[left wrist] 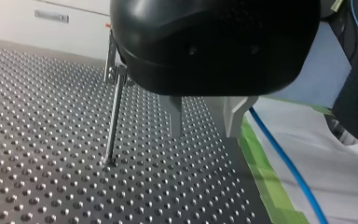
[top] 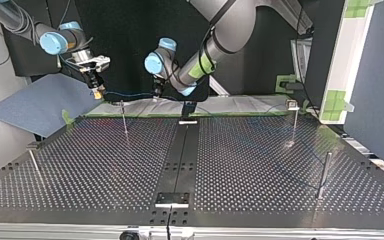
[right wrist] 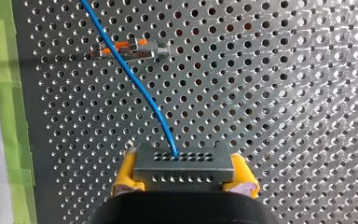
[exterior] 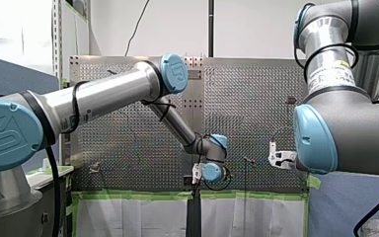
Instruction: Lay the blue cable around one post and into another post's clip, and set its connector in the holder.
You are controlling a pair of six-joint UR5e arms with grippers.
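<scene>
Evidently routing is partly done: my right gripper (right wrist: 184, 179) has its yellow-padded jaws clamped on the connector (right wrist: 182, 163) above the table (right wrist: 284, 93), so the holder must be unfilled. The blue cable (right wrist: 142, 91) trails across a clip-topped post (right wrist: 130, 48), probably not seated in the clip. My left gripper (left wrist: 203, 133) holds its jaws apart, empty. Next, the cable needs pressing into the post's clip.

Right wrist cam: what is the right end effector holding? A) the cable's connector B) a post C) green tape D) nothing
A: the right end effector clamps the grey connector between its yellow pads, with the blue cable running out of it.
</scene>
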